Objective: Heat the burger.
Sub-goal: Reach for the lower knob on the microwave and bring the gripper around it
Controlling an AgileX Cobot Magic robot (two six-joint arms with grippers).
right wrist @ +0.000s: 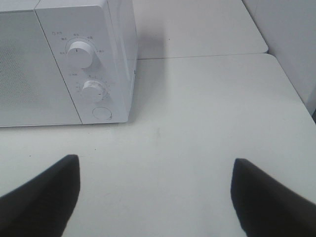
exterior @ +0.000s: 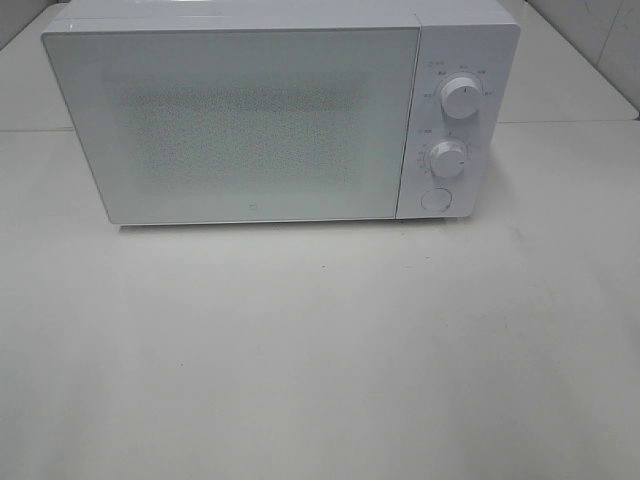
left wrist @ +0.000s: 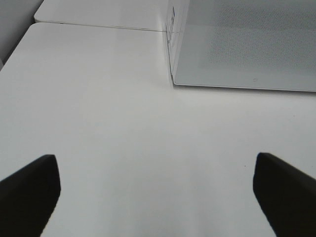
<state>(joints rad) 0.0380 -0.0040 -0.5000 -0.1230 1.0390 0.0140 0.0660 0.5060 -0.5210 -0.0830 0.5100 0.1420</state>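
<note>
Microwave (exterior: 280,115): white casing.
Microwave door (exterior: 235,125): pale grey, fine dotted mesh.
Knobs (exterior: 461,97): white, dark tick marks around them.
Table (exterior: 320,350): plain off-white.
Left gripper (left wrist: 155,197), right gripper (right wrist: 155,197): black.

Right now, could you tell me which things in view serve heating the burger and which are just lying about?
For the job: microwave, door shut; upper dial; lower dial; round button.
Lying about: none, just the table. No burger in view.

The microwave (exterior: 285,110) stands at the back of the tabletop (exterior: 320,360). Its door (exterior: 230,125) fills the left; right of it, the upper knob (exterior: 461,96) sits over the lower knob (exterior: 447,158), with a button (exterior: 435,199) below both. The left hand (left wrist: 155,195) hangs before the door's left end, the right hand (right wrist: 155,195) before the knobs.
</note>
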